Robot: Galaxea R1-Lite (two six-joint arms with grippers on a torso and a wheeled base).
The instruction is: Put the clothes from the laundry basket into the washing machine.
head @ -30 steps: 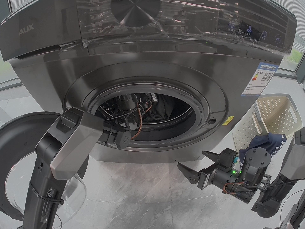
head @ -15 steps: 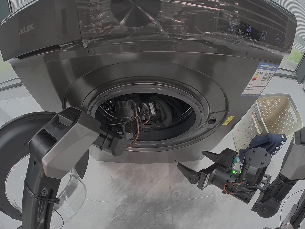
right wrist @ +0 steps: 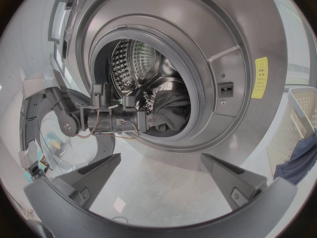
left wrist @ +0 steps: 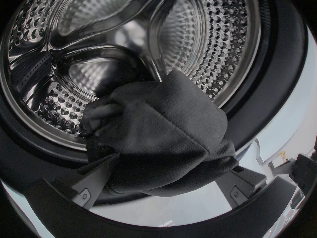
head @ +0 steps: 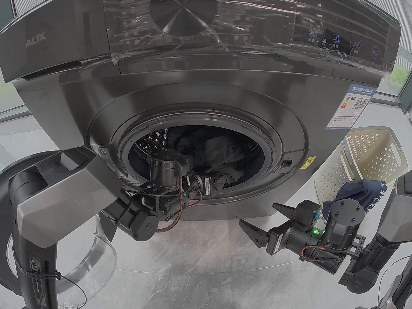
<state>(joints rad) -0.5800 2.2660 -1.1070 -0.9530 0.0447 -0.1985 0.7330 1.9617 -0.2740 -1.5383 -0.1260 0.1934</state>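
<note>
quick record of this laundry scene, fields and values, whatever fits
washing machine: front loader, door swung open on the robot's left
drum: one dark garment at its mouth
left gripper: open, at the drum mouth, dark garment lying over its fingers
right gripper: open, empty, low in front of the machine
laundry basket: cream, beside the machine on the robot's right
blue garment: hanging over the basket's edge
</note>
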